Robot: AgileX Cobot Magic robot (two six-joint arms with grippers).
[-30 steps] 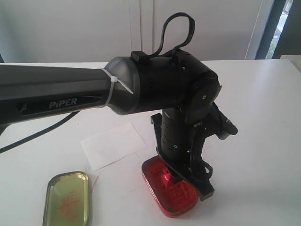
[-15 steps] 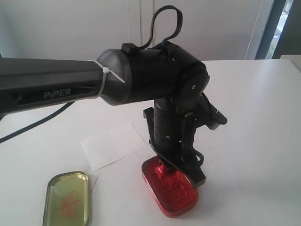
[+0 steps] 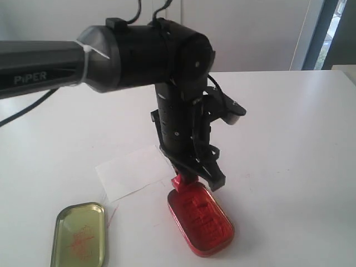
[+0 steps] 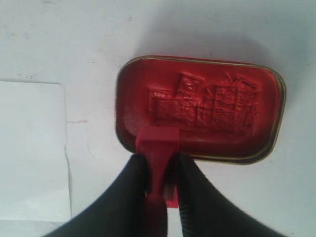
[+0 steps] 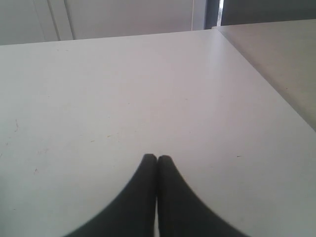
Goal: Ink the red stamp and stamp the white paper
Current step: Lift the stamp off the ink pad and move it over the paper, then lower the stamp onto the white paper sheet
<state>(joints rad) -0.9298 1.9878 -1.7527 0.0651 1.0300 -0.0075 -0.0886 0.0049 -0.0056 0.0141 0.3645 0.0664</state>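
Note:
My left gripper [image 4: 159, 163] is shut on the handle of the small red stamp [image 4: 157, 144], whose square base hangs just above the far end of the oval red ink tin [image 4: 207, 106]. In the exterior view the stamp [image 3: 179, 182] peeks out below the left gripper [image 3: 189, 177], over the back edge of the ink tin [image 3: 201, 221]. The white paper [image 3: 133, 171] lies flat on the table left of the tin, and its edge shows in the left wrist view [image 4: 32, 148]. My right gripper [image 5: 157, 159] is shut on nothing above bare table.
A gold-green oval tin lid [image 3: 80, 233] lies at the front left, in front of the paper. The left arm [image 3: 111, 53] stretches in from the left across the upper scene. The white table's [image 5: 148, 89] far edge meets a wall.
The left gripper has lifted the red stamp out of the ink tin and drawn it up and back toward the paper side. The right gripper has not moved.

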